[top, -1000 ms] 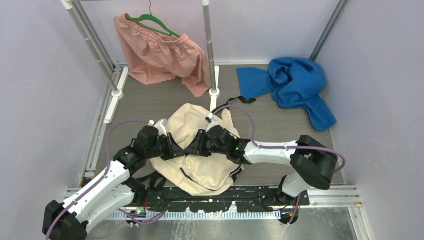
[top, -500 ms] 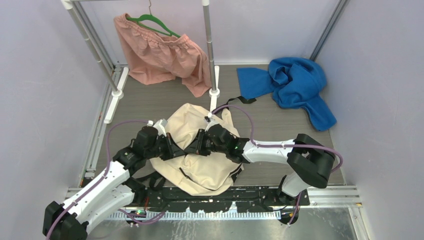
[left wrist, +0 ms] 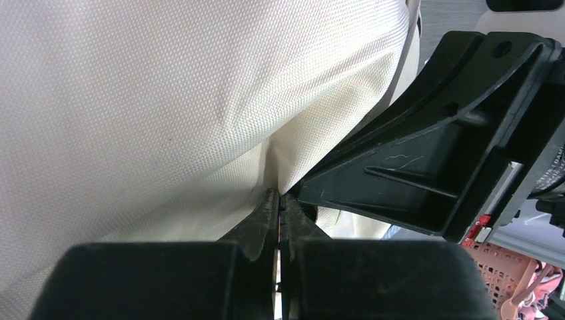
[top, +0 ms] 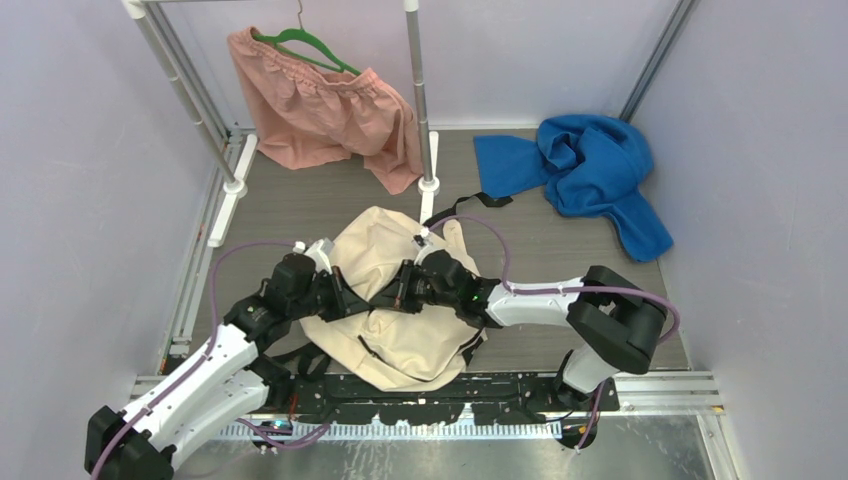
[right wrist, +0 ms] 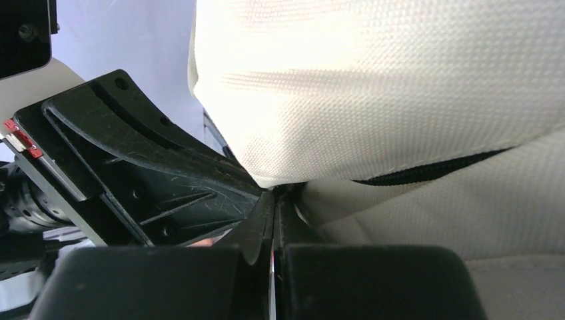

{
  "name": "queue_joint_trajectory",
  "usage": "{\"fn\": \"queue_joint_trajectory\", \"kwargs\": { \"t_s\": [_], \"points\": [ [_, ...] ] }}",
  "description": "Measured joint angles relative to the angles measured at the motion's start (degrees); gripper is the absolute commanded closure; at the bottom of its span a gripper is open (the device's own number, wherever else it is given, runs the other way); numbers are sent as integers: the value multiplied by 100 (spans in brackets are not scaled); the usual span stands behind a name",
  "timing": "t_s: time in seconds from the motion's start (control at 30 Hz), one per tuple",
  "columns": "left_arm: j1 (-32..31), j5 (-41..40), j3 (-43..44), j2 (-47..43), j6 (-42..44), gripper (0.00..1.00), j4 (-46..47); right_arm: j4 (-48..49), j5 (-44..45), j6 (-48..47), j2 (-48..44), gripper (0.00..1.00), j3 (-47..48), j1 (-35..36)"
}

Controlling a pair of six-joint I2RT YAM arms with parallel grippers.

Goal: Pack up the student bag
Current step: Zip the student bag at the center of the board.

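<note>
Fingers (left wrist: 261, 223) of the left gripper (left wrist: 278, 200) are clenched on a fold of the student bag (top: 400, 345), which is laid near and central on the table (top: 560, 250). The right gripper (right wrist: 273, 200) is pinched shut on cloth beside the zipper (right wrist: 426, 170), tip to tip with the left, probably so the opening can be pulled apart.

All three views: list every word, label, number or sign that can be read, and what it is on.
No readable text.
Left wrist view, right edge: tiny print on the dark housing, cut off and too blurred to read.
The student bag shows no lettering.
</note>
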Motion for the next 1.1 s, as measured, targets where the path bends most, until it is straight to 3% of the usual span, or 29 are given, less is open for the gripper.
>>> {"fn": "queue_joint_trajectory", "kwargs": {
  "t_s": [0.53,1.1],
  "points": [
    [-4,-232,87,-195,31,100,-382,1545,-702,678,260,99,-361,-20],
    [-4,-337,87,-481,33,100,-616,2223,-739,1082,116,99,-767,-122]
  ]
}}
